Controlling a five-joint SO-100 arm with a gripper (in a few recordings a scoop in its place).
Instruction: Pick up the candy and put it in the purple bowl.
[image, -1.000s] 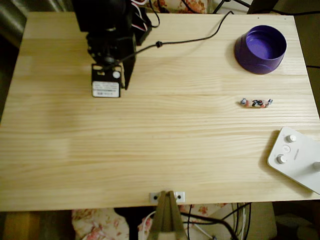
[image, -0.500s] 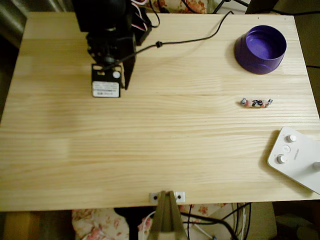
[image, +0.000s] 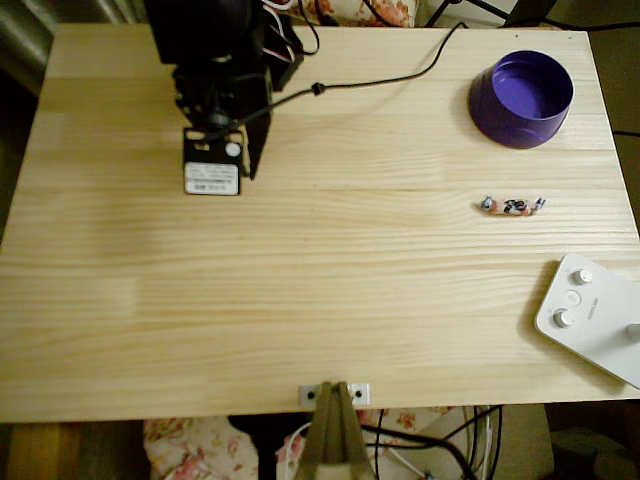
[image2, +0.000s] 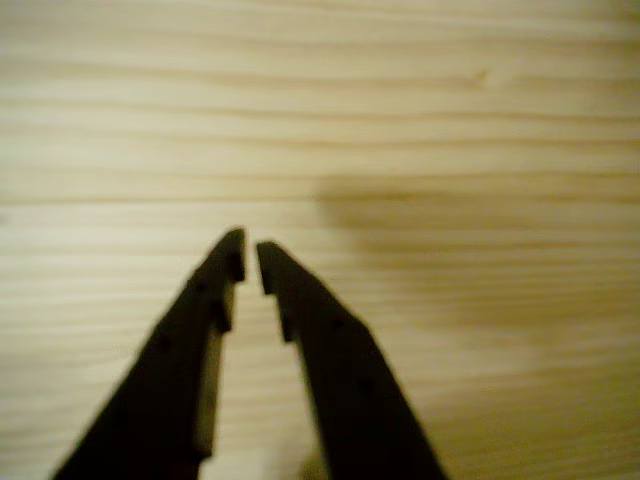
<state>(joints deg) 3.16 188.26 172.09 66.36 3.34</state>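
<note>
Gripper (image2: 250, 258), black and two-fingered, points down at bare pale wood in the wrist view; its tips stand almost together with just a thin gap between them, and nothing is held. That near-closed, empty pose suggests the arm is parked at rest, with the reach for the sweet not yet begun.

From above, the table (image: 300, 330) is a light pine board. At its near edge a small metal bracket (image: 334, 394) sits at the middle. Toward the near right corner lies a white device with knobs (image: 595, 315), partly over the right edge and no part of the job.

Farther in, close to the right edge, the candy (image: 512, 206) lies flat on the wood, a short pinkish strip set roughly parallel to the near edge, in the open with free space around it for the fingers.

Beyond it, in the far right corner, stands the purple bowl (image: 521, 98), upright and open. It is near the candy, so the carry should be short.

At the far left, the black arm (image: 215, 90) is folded over the wood, well apart from both, a cable (image: 400, 75) trailing along the far edge
</note>
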